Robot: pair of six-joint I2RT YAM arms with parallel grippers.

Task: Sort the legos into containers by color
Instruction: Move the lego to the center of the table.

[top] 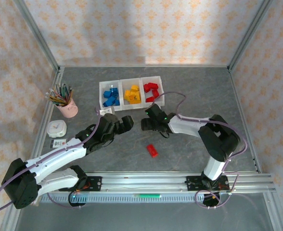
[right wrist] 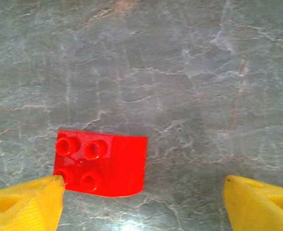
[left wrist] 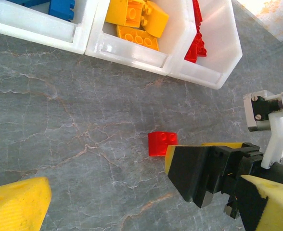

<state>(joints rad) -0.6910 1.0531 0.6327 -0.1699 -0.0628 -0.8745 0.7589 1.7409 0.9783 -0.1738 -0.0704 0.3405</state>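
Patterned wallpaper walls [top: 132,29], grey marbled table [top: 189,82]

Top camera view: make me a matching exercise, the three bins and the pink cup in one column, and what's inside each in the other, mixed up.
Column one, as seen from the top camera:
1. left bin
2. middle bin
3. right bin
4. pink cup

Column two:
A. yellow-orange bricks
B. pencils
C. blue bricks
D. red bricks

Pairs: 1-C, 2-A, 3-D, 4-B.
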